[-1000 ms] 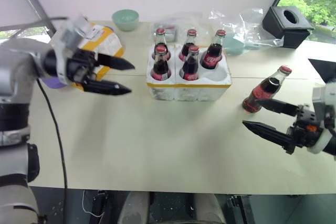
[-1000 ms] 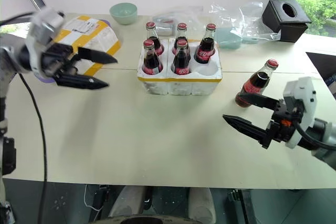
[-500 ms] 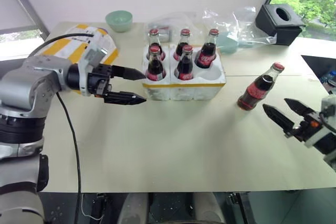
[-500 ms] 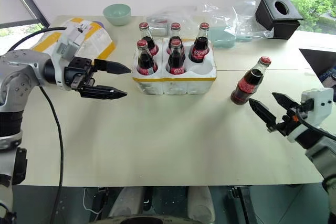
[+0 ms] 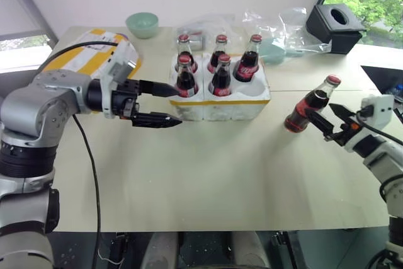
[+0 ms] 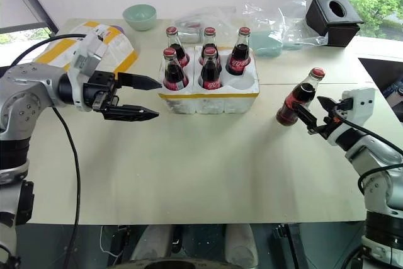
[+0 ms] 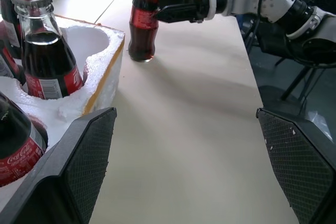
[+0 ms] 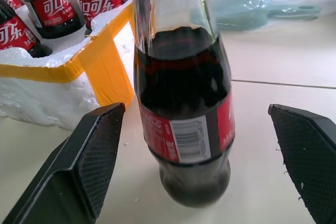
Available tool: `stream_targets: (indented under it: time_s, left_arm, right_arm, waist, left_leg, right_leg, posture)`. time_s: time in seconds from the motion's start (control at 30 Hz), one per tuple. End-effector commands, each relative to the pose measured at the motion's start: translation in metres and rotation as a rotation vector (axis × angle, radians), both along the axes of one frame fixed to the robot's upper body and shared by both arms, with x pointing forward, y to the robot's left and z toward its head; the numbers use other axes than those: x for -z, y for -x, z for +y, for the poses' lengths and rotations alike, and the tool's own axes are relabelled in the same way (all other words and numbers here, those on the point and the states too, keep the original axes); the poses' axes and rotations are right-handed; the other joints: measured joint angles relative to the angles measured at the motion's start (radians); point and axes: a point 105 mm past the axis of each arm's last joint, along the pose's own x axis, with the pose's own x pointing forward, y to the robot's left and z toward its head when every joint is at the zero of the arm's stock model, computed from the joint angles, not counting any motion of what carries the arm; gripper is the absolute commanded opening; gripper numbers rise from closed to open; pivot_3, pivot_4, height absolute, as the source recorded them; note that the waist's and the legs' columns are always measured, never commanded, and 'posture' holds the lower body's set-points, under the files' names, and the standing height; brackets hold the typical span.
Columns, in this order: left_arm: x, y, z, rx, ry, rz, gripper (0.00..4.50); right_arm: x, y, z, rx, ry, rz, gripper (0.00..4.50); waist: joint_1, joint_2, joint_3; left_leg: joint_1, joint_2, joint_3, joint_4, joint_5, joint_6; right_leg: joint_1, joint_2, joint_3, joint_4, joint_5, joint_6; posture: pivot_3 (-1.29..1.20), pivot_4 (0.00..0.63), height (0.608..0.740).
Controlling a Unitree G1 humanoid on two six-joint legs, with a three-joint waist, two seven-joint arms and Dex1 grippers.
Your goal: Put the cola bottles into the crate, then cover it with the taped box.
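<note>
The crate, a low white foam block with a yellow band, sits mid-table holding several cola bottles; its front right well is empty. One loose cola bottle stands upright to the crate's right. My right gripper is open, and its fingers flank this bottle without touching it. My left gripper is open and empty, hovering by the crate's left front corner and pointing right. The taped box lies at the far left, behind my left arm.
A mint bowl stands at the back left. Crumpled clear plastic bags lie behind the crate, and a black tissue box sits at the back right. The table's right edge is close to my right arm.
My right gripper has moved forward and to the right, so its open fingers now flank the loose bottle. The left gripper has moved a little to the right. The camera shifted early on.
</note>
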Motion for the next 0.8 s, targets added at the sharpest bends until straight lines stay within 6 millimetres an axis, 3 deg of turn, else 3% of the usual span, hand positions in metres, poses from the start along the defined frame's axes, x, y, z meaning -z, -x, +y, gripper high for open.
stream_targets:
  time_s: [0.03, 0.37, 0.47, 0.53, 0.63, 0.8]
  left_arm:
    - [-0.009, 0.005, -0.003, 0.016, 0.007, -0.048, 4.44]
    - [-0.013, 0.004, -0.006, 0.013, 0.012, -0.061, 4.44]
    - [-0.013, 0.004, -0.006, 0.008, 0.015, -0.061, 4.50]
    - [-0.012, 0.003, -0.005, 0.002, 0.017, -0.060, 4.50]
    - [-0.010, 0.002, -0.003, -0.011, 0.013, -0.060, 4.50]
    - [-0.009, 0.000, -0.003, -0.024, 0.021, -0.059, 4.50]
  right_arm:
    - [-0.006, -0.012, 0.004, -0.009, 0.002, -0.040, 4.50]
    - [0.004, -0.037, 0.010, -0.002, -0.050, -0.019, 4.50]
    - [-0.003, -0.033, 0.018, -0.033, -0.048, -0.047, 3.11]
    - [-0.007, -0.030, 0.021, -0.042, -0.045, -0.059, 2.89]
    - [-0.023, -0.026, 0.021, -0.047, -0.037, -0.101, 2.89]
    - [-0.069, -0.019, 0.028, -0.092, 0.003, -0.212, 2.89]
  waist:
    - [-0.001, 0.000, 0.000]
    - [-0.001, 0.001, 0.000]
    - [-0.001, 0.001, 0.000]
    - [-0.001, 0.001, 0.001]
    - [-0.002, 0.003, 0.002]
    - [-0.003, 0.008, 0.005]
  left_leg:
    - [0.000, 0.000, 0.000, 0.000, 0.000, 0.000]
    - [0.000, 0.000, 0.000, 0.000, 0.000, 0.000]
    - [0.000, 0.000, 0.000, 0.000, 0.000, 0.000]
    - [0.000, 0.000, 0.000, 0.000, 0.000, 0.000]
    - [0.000, 0.000, 0.000, -0.001, 0.000, 0.000]
    - [0.000, 0.000, 0.000, -0.001, 0.000, 0.000]
  right_leg:
    - [0.000, 0.000, 0.000, 0.000, 0.000, 0.000]
    - [0.000, 0.000, 0.000, 0.000, 0.000, 0.000]
    - [0.000, 0.000, 0.000, 0.000, 0.001, 0.002]
    - [0.000, 0.000, 0.000, 0.000, 0.002, 0.003]
    - [-0.001, 0.000, 0.000, 0.000, 0.002, 0.003]
    - [-0.001, 0.000, 0.000, 0.001, 0.002, 0.003]
  posture:
    - [0.00, 0.150, 0.739]
    - [0.00, 0.150, 0.739]
    - [0.00, 0.150, 0.739]
    - [0.00, 0.150, 0.739]
    - [0.00, 0.150, 0.739]
    - [0.00, 0.150, 0.739]
